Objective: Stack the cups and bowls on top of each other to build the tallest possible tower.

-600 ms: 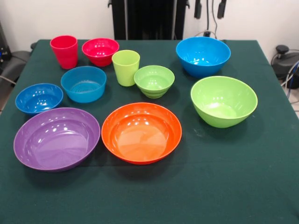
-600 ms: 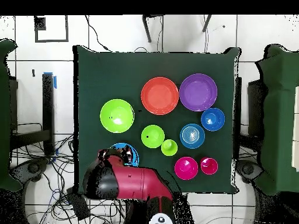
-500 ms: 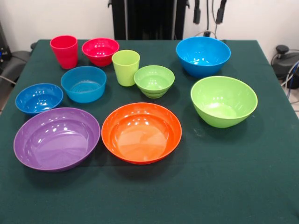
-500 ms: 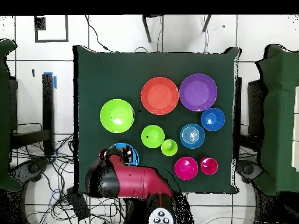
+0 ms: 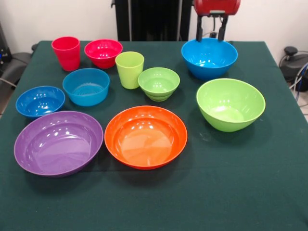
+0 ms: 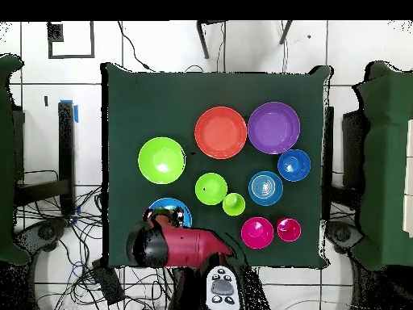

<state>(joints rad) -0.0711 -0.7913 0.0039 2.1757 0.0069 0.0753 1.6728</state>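
The red tumbler [image 5: 66, 53] and lime-green tumbler [image 5: 129, 69] stand upright at the far left, each alone. The small red bowl [image 5: 103, 52] sits between them. The teal-blue bowl [image 5: 86, 86] and small dark-blue bowl [image 5: 40, 101] sit nearer, at the left. Nothing is stacked; no tower stands. My gripper [image 5: 211, 32] hangs open and empty at the top, above the far rim of a large blue bowl [image 5: 209, 57]. In the overhead view the arm [image 6: 181, 246] covers part of that bowl [image 6: 179, 208].
A small ribbed lime-green bowl [image 5: 159, 83] sits beside the green tumbler. A large lime-green bowl [image 5: 230, 104], an orange bowl [image 5: 146, 136] and a purple bowl [image 5: 58, 142] sit toward the near side of the green table [image 5: 240, 192].
The gripper has come down into the front view over the large blue bowl. No cup or bowl has moved.
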